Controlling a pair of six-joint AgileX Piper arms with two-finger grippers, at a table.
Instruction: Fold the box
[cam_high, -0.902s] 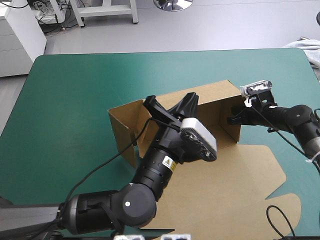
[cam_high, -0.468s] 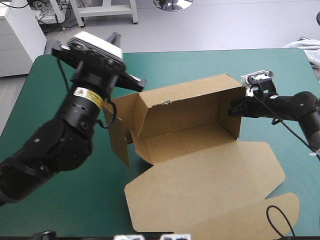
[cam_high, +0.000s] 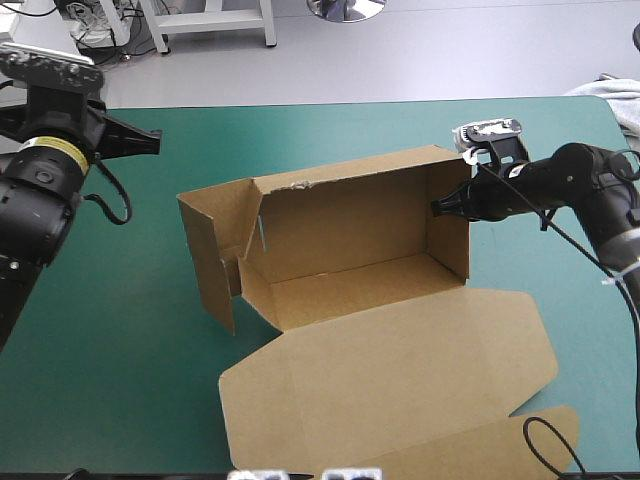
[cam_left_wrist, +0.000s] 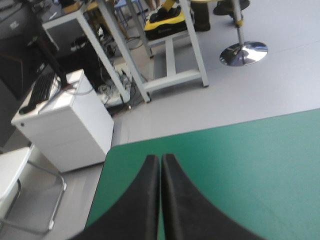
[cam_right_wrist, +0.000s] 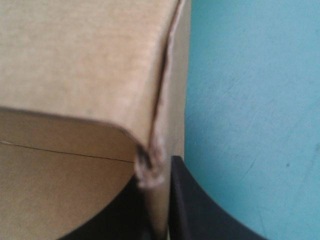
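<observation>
My left gripper (cam_high: 140, 138) has come right off the box (cam_high: 340, 230) and swung back to the far left corner of the table (cam_high: 110, 340). It hangs there above the teal-green cover with its black fingers pressed together on nothing. My right gripper (cam_high: 441, 206) has kept its pinch on the top corner of the right end wall (cam_high: 450, 235), with the board between the fingers. The box has slid with it a little toward the left edge since just before. It sits mid-table tipped up on its long side, its opening facing me, back wall and right wall up, lid (cam_high: 400, 385) lying flat toward the near edge. The left end flap (cam_high: 207, 260) splays outward, untucked, so I judge that end is still to be done. The cover is bare around the box, and a pale cloth (cam_high: 612, 95) lies at the far right corner. Beyond the far edge are grey floor (cam_high: 420, 60) and a white cabinet (cam_high: 35, 75)
</observation>
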